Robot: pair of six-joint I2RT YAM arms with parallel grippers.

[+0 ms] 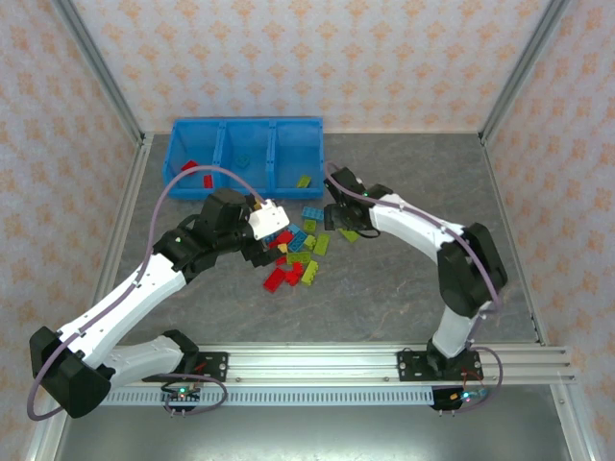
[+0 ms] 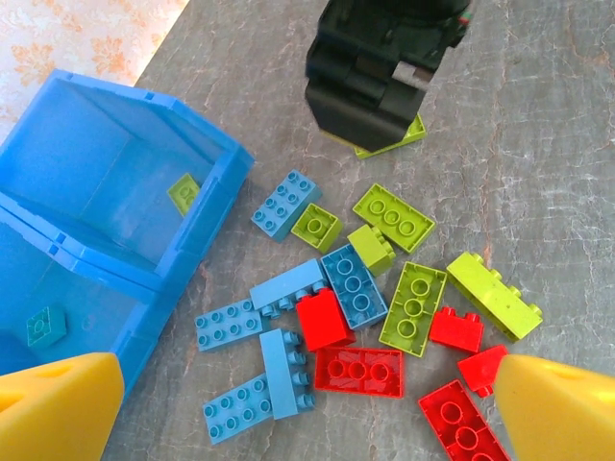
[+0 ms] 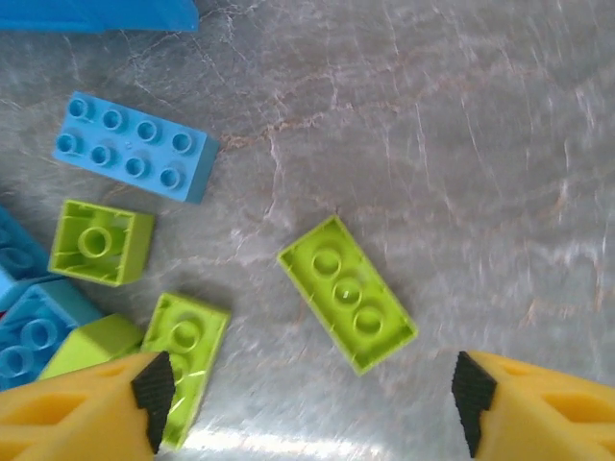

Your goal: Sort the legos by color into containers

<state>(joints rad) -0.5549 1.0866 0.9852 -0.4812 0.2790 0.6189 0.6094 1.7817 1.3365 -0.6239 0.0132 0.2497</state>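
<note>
The legos [image 1: 298,252] lie in a loose pile of red, light blue and lime green bricks on the grey table, in front of the containers [image 1: 246,123], a blue tray of three compartments. My left gripper [image 2: 307,413] hangs open over the pile, above an upturned red brick [image 2: 358,371] and light blue bricks [image 2: 285,373]. My right gripper [image 3: 312,403] is open at the pile's right edge. An upturned lime green brick [image 3: 348,293] lies flat on the table just ahead of its fingertips, untouched. One compartment holds a lime brick [image 2: 184,192] and its neighbour a teal one [image 2: 46,327].
Red bricks [image 1: 197,175] lie in the tray's left compartment. The right arm's black wrist [image 2: 380,72] stands close beyond the pile in the left wrist view. Metal posts and patterned walls [image 1: 58,144] enclose the table. Bare grey surface [image 1: 423,279] stretches to the right and front.
</note>
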